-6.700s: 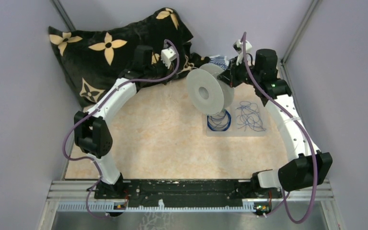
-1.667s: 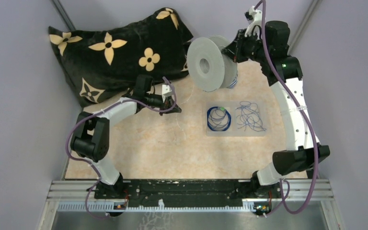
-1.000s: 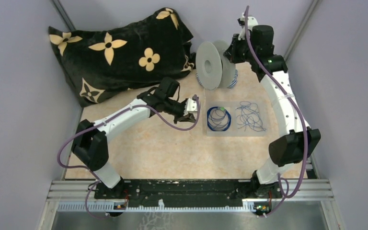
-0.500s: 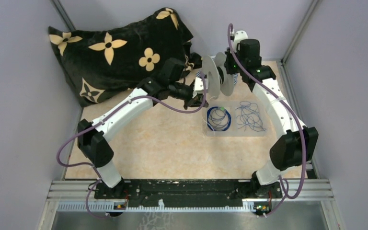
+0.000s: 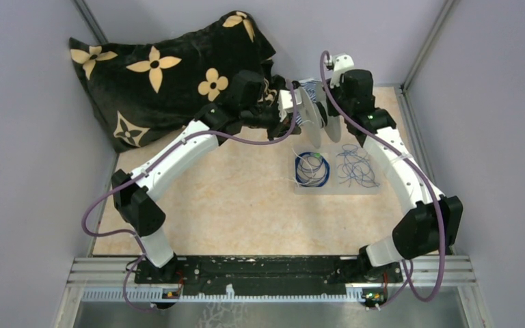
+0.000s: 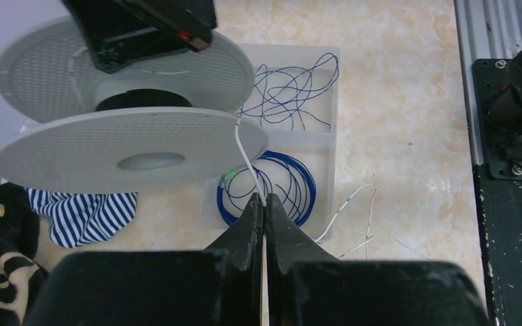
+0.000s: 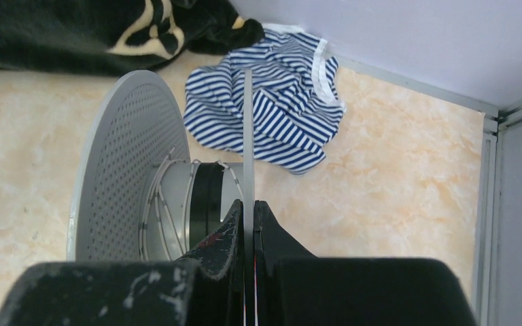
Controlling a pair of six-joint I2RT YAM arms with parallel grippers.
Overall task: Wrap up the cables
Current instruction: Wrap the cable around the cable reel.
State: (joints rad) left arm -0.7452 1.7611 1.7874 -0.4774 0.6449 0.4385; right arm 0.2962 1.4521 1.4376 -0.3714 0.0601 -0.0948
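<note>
Left claw [image 6: 264,207], pinched shut on the thin whitish wire [image 6: 244,153], should hold it taut; right claw [image 7: 248,207], clamping the pale perforated plastic spool [image 7: 119,163] by its rim, turns.

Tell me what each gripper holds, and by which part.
The left gripper pinches the whitish cable on the stretch running off the spool. The right gripper clamps the spool by the edge of one flange.

walls [image 5: 27,205]: plain lilac | tabletop [image 5: 246,205]: beige marbled (evenly lit) | near edge: aluminium rail [image 5: 102,273], black plate [image 5: 266,266]
</note>
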